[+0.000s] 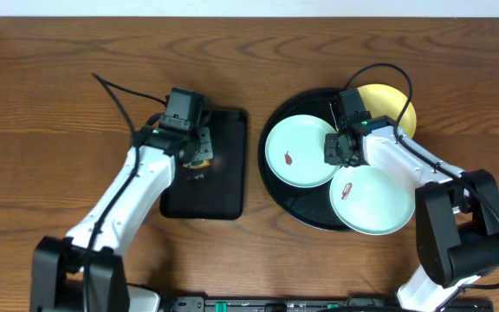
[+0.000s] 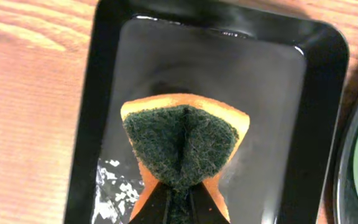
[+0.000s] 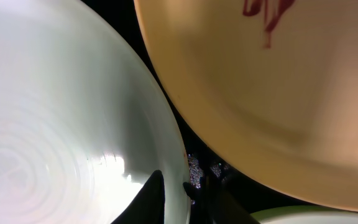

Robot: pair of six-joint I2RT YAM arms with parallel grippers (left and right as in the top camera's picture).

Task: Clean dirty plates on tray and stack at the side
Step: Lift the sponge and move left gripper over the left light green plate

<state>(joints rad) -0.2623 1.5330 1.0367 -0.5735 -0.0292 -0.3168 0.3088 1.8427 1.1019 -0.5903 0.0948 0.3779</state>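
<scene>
The round tray [image 1: 294, 206] sits toward the right edge of the tabletop [image 1: 59, 104], about midway between the far and near edges, and carries all three plates. A mint plate [image 1: 297, 152] with a reddish smear lies on the tray's left part. A second mint plate [image 1: 375, 204], also smeared, overhangs the rim toward the near right corner. The yellow plate [image 1: 398, 104] lies at the tray's far right, partly hidden by the right arm.

The right hand [image 1: 336, 149] is at the first mint plate's right rim. In the wrist view its fingers [image 3: 154, 193] straddle that rim but are not yet closed on it, with the yellow plate's red smear cut off at the top.

Left of the round tray lies a rectangular tray [image 1: 223, 195], glossy and wet, with white flecks in one corner. Over it the left hand [image 2: 178, 196] is clamped on a sponge [image 2: 182, 140], orange with a dark green scouring face.

The tabletop is brown grained wood, with a pale strip of wall beyond its far edge. The arm bases cover part of the near edge.
</scene>
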